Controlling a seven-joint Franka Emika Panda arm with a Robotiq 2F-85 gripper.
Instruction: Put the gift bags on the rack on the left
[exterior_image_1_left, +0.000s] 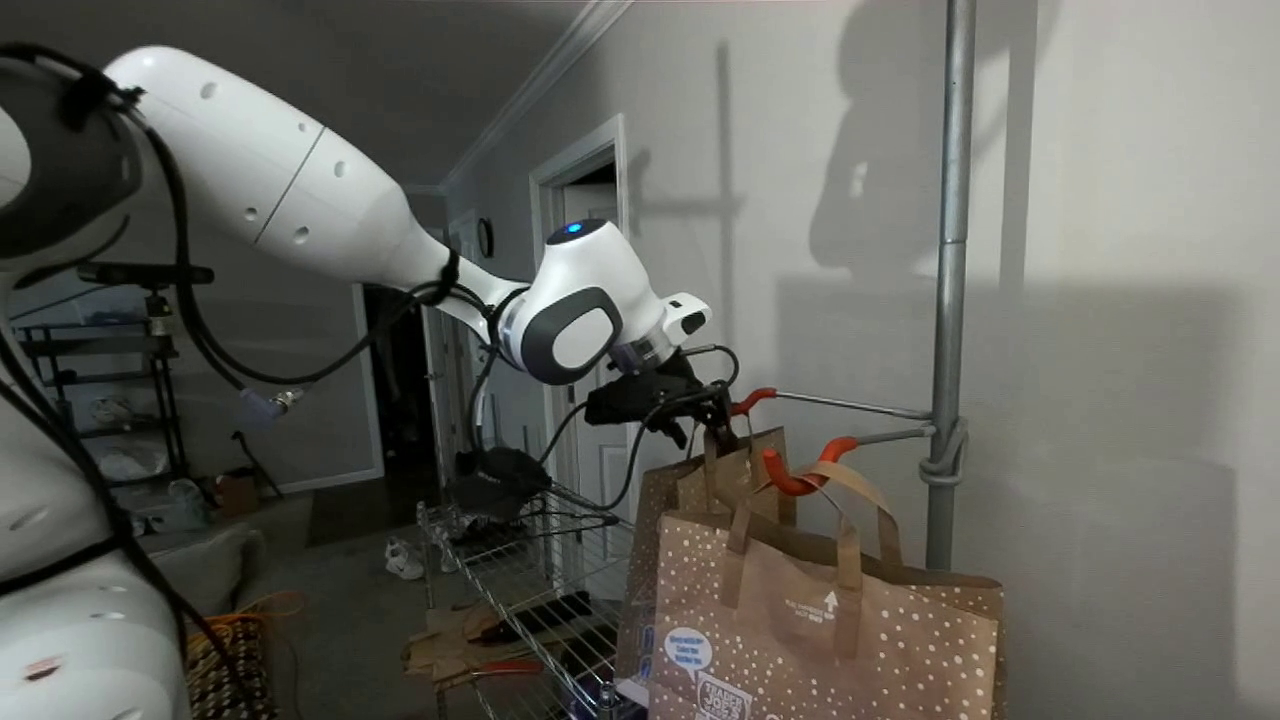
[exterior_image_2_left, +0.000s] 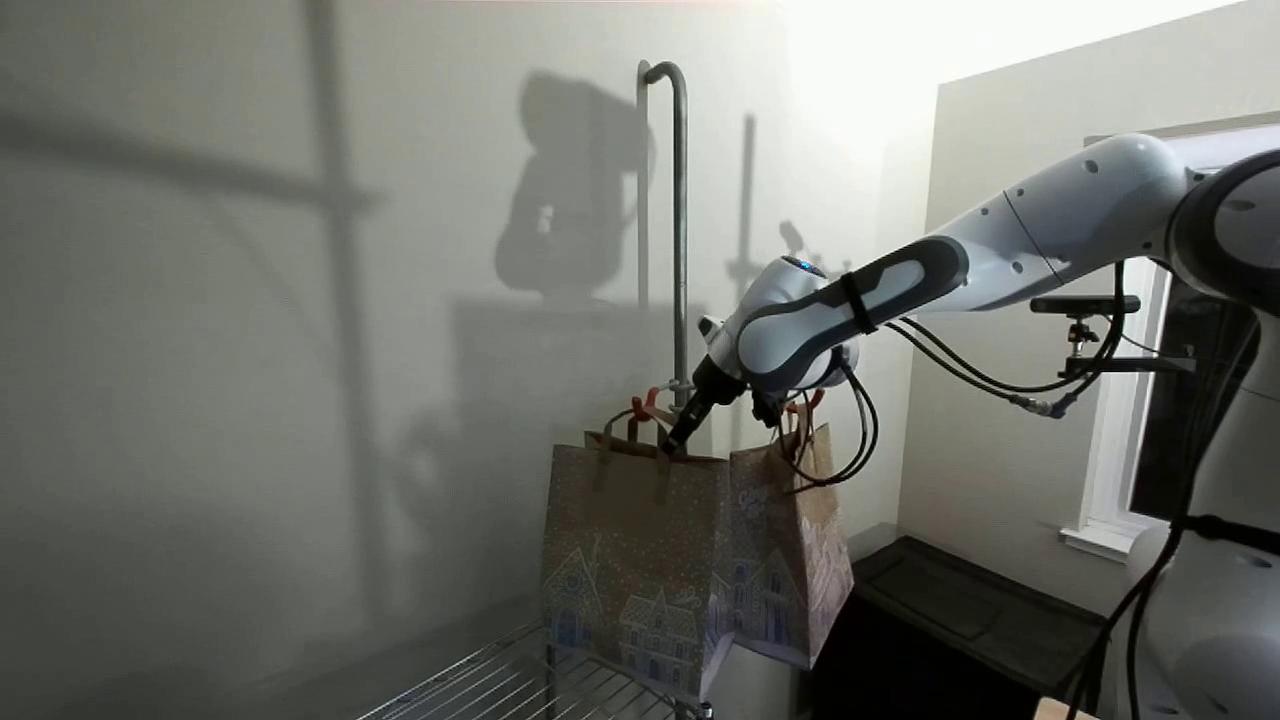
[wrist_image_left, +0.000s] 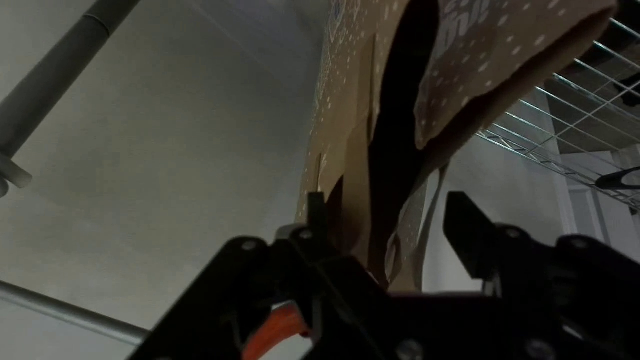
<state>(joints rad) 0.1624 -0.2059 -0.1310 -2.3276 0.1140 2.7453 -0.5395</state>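
Tool, jaws apart, near "TRADER JOE'S" gift bag

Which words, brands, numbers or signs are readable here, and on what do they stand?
"TRADER JOE'S": label low on the front bag, in an exterior view.
Blue print above it: too small.
White print higher up: too small; arrow-like mark beside it.
White script on a bag, in an exterior view: blurred.
White letters on a bag, wrist view: unreadable.
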